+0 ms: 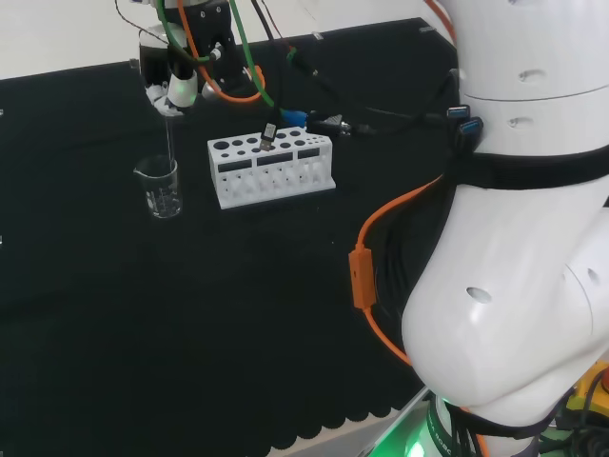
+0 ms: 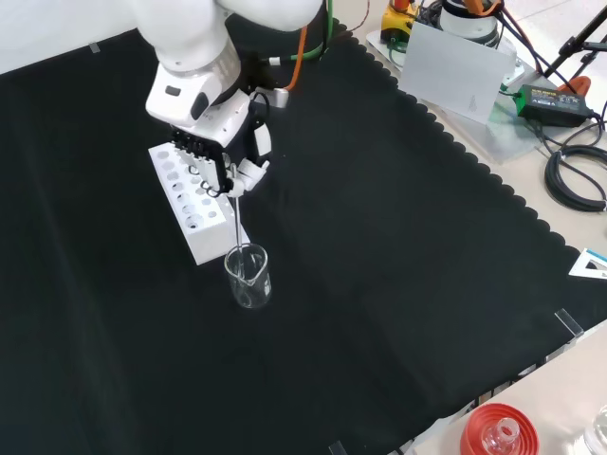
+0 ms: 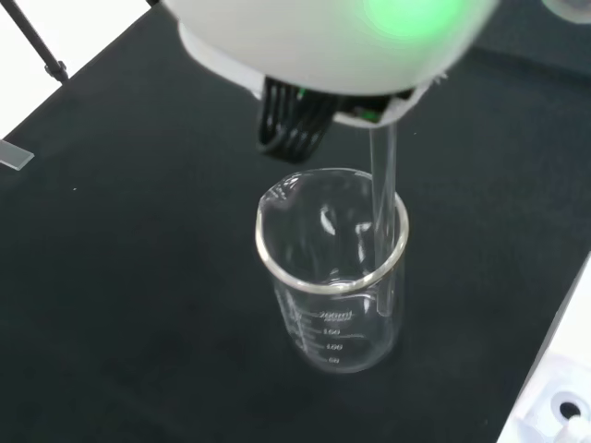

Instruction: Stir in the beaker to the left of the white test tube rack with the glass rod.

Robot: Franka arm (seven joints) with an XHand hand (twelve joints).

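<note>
Thin glass rod [image 1: 169,143] faint against the cloth, hand [image 1: 171,86] above the beaker [image 1: 159,187], fingers curled pinching the rod's top, rod upright inside the beaker, left of the white rack [image 1: 271,168] in the head view.

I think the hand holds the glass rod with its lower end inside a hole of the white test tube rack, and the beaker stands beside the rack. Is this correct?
Not quite. The hand does hold the glass rod, but the wrist view shows the rod's lower end inside the beaker, not in a hole of the white test tube rack. The beaker does stand beside the rack, as the head view shows.
</note>
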